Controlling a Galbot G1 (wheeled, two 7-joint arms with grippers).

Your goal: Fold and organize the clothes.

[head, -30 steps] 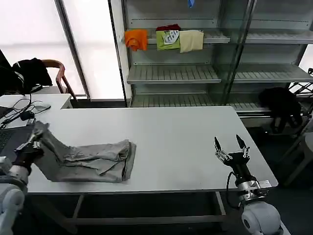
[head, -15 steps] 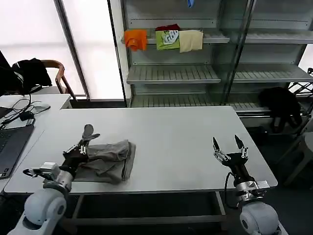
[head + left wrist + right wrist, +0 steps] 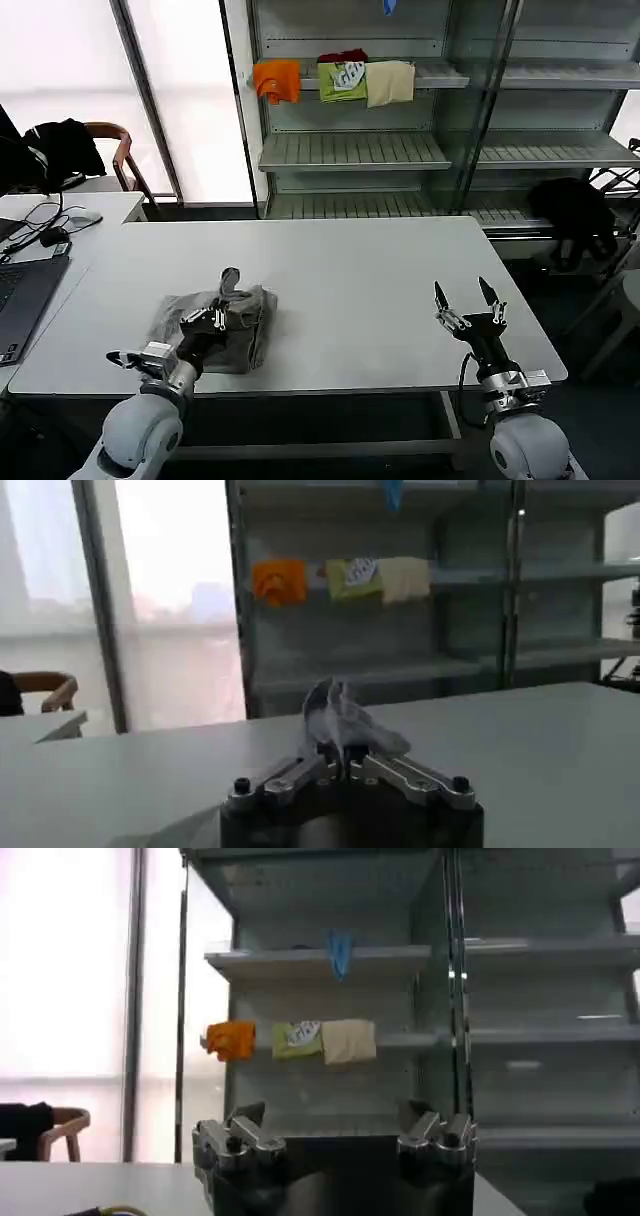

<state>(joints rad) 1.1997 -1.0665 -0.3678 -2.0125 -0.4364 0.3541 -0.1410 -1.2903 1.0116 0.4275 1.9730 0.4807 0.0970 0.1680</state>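
A light grey garment (image 3: 240,322), one of the clothes, lies bunched and partly folded on the white table (image 3: 360,290) at its front left. My left gripper (image 3: 207,317) is over that pile, shut on a pinch of the grey cloth (image 3: 340,720), which sticks up between the fingers. My right gripper (image 3: 468,300) stands at the table's front right with its fingers wide open and nothing between them; in the right wrist view its fingertips (image 3: 247,1114) are far apart.
A laptop (image 3: 20,300) and cables lie on the side desk at the left. Behind the table, shelves (image 3: 350,150) carry orange, green and beige garments (image 3: 340,80). A black garment (image 3: 575,215) hangs at the right. A chair (image 3: 110,140) stands far left.
My left gripper has swept rightward across the table, drawing the stretched-out grey cloth over onto the rest of the garment, which is now a compact pile. The right arm has stayed put.
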